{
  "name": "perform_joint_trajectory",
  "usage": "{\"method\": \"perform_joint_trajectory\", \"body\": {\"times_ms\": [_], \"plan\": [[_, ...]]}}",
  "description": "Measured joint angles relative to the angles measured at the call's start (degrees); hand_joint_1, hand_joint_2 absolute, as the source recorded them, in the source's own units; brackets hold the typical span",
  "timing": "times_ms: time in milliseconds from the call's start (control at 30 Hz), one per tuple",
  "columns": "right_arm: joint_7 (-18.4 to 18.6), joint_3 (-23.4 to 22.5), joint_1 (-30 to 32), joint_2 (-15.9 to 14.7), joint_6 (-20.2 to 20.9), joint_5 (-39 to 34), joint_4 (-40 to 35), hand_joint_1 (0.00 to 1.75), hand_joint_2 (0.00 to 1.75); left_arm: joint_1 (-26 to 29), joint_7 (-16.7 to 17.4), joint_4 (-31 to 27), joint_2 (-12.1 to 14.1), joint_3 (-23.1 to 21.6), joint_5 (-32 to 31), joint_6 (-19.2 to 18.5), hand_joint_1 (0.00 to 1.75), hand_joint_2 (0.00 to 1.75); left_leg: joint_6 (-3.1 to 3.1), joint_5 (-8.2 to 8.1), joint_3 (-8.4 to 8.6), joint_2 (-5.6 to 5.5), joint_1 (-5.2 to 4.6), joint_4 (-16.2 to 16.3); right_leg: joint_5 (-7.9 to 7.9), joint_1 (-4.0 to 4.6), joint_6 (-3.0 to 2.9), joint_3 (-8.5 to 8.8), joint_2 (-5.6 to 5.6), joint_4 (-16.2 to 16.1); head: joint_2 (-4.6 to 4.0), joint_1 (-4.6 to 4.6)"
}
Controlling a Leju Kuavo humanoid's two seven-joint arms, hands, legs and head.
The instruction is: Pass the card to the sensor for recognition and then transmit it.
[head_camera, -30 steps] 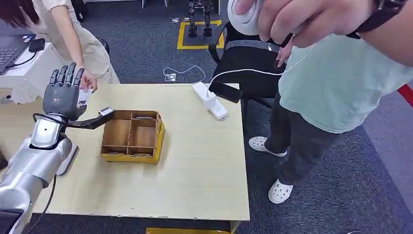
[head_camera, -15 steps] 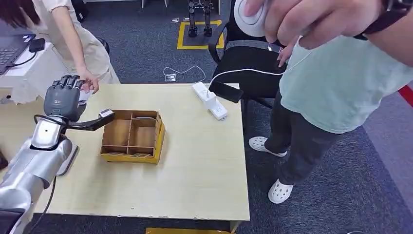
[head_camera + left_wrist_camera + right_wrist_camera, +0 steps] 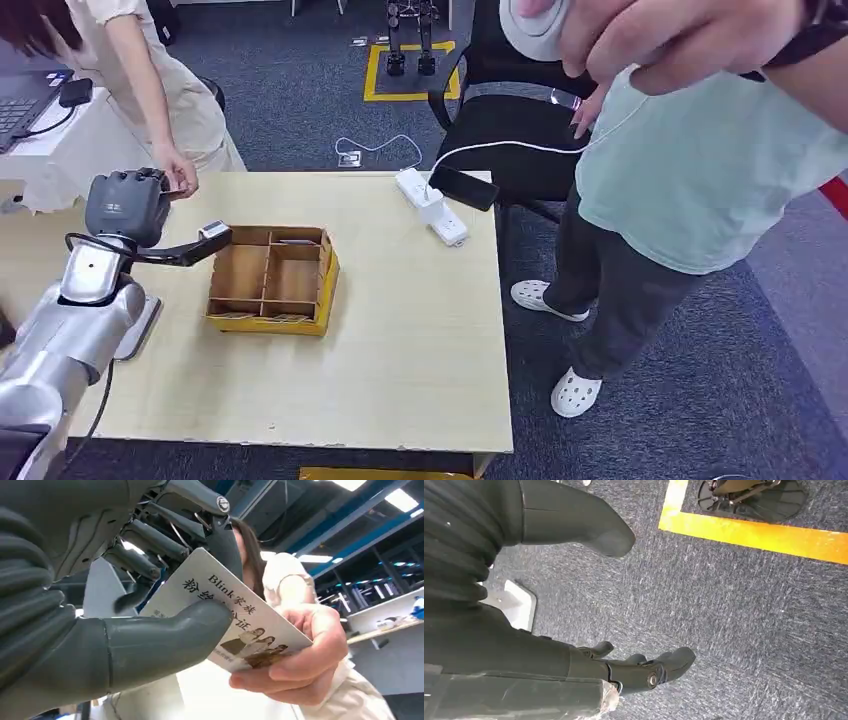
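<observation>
We saw even, bright overhead light, ceiling strip glare in left wrist view, near hand (image 3: 100, 630) soft.

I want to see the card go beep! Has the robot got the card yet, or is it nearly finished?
Just starting. The left hand has closed on the card, thumb on one face and fingers behind, but a person's hand holds the card too, so the handover is under way. Left to do: show it to the sensor beside the box, then pass it on. The right hand hangs idle.

cards: 1 (image 3: 235, 625) | divided boxes: 1 (image 3: 272, 280) | power strips: 1 (image 3: 432, 207) | people: 2 | tables: 1 (image 3: 400, 350)
</observation>
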Motion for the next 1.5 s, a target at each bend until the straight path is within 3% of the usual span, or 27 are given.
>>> {"method": "perform_joint_trajectory", "body": {"times_ms": [167,700,1033,1333,1500], "plan": [[-0.1,0.0,0.0,0.0,0.0,0.3,0.0,0.0,1.75,0.0,-1.7,0.0,0.0,0.5,2.2,-0.1,1.75,1.75,0.0,0.0,0.0,0.0,0.0,0.0,0.0,0.0,0.0,0.0,0.0,0.0,0.0,0.0],[-0.1,-0.2,0.0,0.1,0.0,0.5,0.0,0.0,1.75,0.4,-0.7,0.5,0.1,1.5,1.3,-0.8,1.75,1.75,0.0,0.0,-0.04,0.02,0.0,0.0,0.0,0.0,0.0,0.01,0.02,0.0,0.0,0.0],[-0.4,-1.1,0.3,0.1,-0.1,0.8,0.0,0.0,1.75,7.9,0.1,3.7,4.0,2.1,-0.6,5.6,1.75,1.75,0.0,-0.01,-0.05,0.01,0.0,0.0,-0.03,0.01,0.01,-0.05,0.02,0.0,0.0,-0.04],[-0.5,-1.3,0.4,0.1,-0.2,1.1,0.0,0.0,1.75,11.0,0.7,4.5,5.4,3.9,-1.5,5.0,1.75,1.75,0.01,0.0,-0.09,-0.04,0.0,0.0,-0.01,0.0,0.03,-0.03,-0.08,0.0,0.0,-0.04],[-0.7,-1.6,0.4,0.1,-0.2,1.1,0.0,0.0,1.75,13.6,-1.2,4.6,5.4,5.6,-0.5,4.0,1.75,1.75,0.0,0.0,-0.09,-0.03,-0.01,0.0,-0.01,-0.01,0.03,-0.04,-0.05,0.0,0.0,-0.04]]}}
